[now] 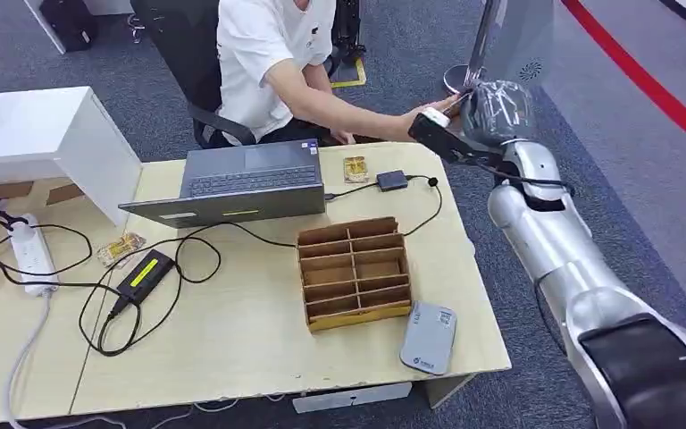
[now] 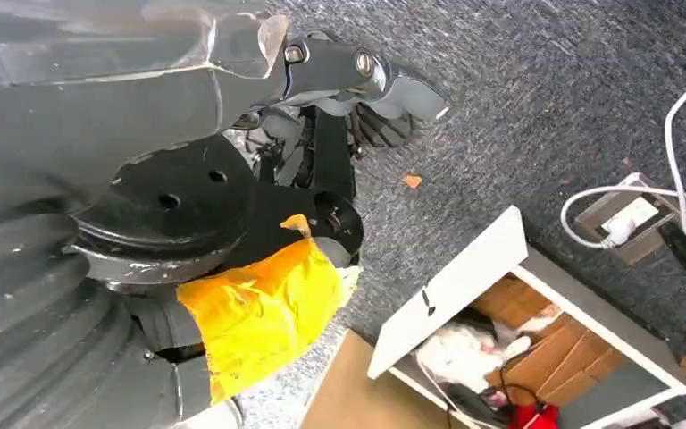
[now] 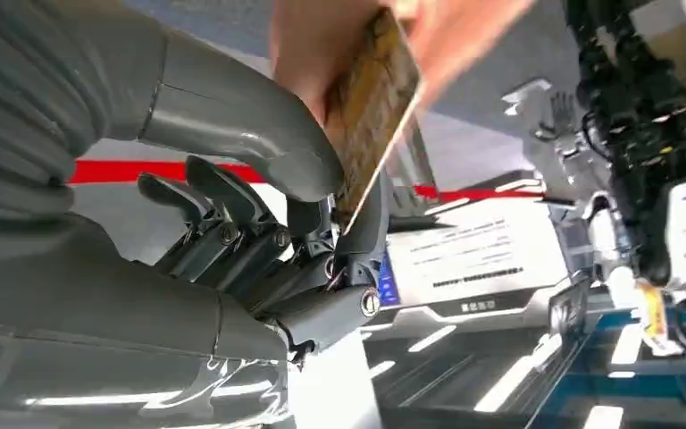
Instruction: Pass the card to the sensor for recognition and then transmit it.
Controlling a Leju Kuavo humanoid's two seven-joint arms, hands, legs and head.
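Observation:
My right arm reaches out past the table's far right corner. There my right hand [image 1: 482, 116] [image 3: 322, 223] pinches the lower edge of a yellowish card [image 3: 371, 107] between its thumb and a finger. A person's hand [image 3: 322, 45] [image 1: 429, 109] grips the same card from the other end. A flat grey sensor pad [image 1: 429, 337] lies near the table's front right corner. My left hand [image 2: 339, 116] hangs over the carpet with nothing in it, its fingers loose.
A cardboard divider box [image 1: 354, 271] stands mid-table, with a laptop [image 1: 241, 183] behind it. A second card [image 1: 355, 168] and a small black box [image 1: 391, 180] lie beyond it. Cables and a black adapter [image 1: 143, 273] spread to the left. The person sits on a chair behind the table.

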